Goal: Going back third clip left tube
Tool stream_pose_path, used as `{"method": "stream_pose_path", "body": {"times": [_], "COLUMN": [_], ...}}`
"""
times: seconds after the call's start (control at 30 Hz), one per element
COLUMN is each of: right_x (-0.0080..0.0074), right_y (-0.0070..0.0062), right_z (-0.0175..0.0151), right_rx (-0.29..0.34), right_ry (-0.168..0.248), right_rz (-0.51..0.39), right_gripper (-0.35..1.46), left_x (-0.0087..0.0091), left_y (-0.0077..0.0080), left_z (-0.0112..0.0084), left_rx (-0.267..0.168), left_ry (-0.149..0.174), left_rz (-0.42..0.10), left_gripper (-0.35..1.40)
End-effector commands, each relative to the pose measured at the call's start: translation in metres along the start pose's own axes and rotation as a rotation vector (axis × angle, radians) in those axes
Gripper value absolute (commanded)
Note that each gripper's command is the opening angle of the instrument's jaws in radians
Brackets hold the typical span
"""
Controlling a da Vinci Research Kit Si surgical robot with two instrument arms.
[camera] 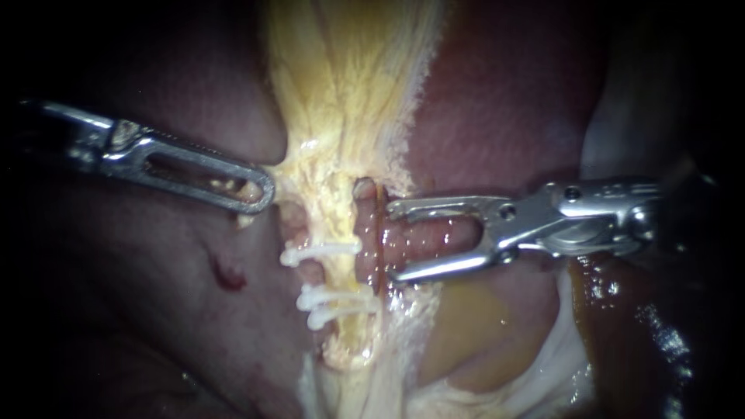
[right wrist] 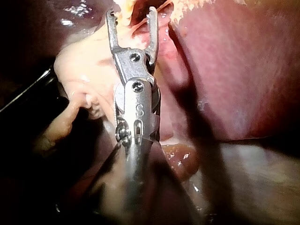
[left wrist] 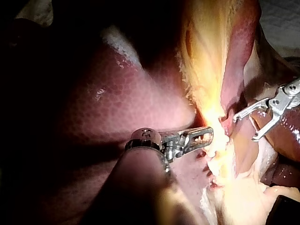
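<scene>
White clips (camera: 334, 299), 3, sit across the left tube (camera: 310, 271); your right pincer (camera: 390, 242) gapes wide and empty, your left pincer (camera: 260, 190) grips yellow tissue (camera: 341, 116), so seemingly only backing off remains.

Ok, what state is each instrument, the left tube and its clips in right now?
Left instrument: pincer shut on yellow tissue.
Right instrument: pincer open, holding no clip.
Left tube: uncut.
Three clips: closed across that tube, one above the other.
</scene>
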Motion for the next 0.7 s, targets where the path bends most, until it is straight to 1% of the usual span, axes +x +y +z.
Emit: {"method": "stream_pose_path", "body": {"times": [0.03, 0.17, 0.3, 0.37, 0.53, 0.7], "right_x": [0.0002, 0.0011, 0.0020, 0.0022, 0.0023, 0.0022], "right_y": [-0.0002, -0.0007, -0.0011, -0.0013, -0.0015, -0.0015], "right_z": [-0.0005, -0.0025, -0.0033, -0.0035, -0.0037, -0.0039], "right_rx": [-0.002, -0.006, -0.002, -0.001, 0.000, 0.001], "right_ry": [-0.001, -0.004, 0.002, 0.002, 0.005, 0.004], "right_rz": [-0.008, -0.033, -0.046, -0.051, -0.063, -0.063], "right_gripper": [0.50, 0.50, 0.50, 0.50, 0.50, 0.50], "left_x": [0.0000, 0.0000, 0.0000, -0.0001, -0.0001, 0.0001], "left_y": [0.0000, 0.0000, 0.0000, -0.0001, 0.0000, 0.0011], "left_z": [0.0000, 0.0001, 0.0002, 0.0006, 0.0028, 0.0051], "left_rx": [0.000, 0.000, -0.001, -0.002, -0.002, 0.008], "left_ry": [0.000, 0.000, -0.001, -0.002, -0.003, 0.004], "left_rz": [0.000, 0.000, 0.000, -0.001, 0.001, 0.006], "left_gripper": [-0.35, -0.35, -0.35, -0.35, -0.35, -0.35]}}
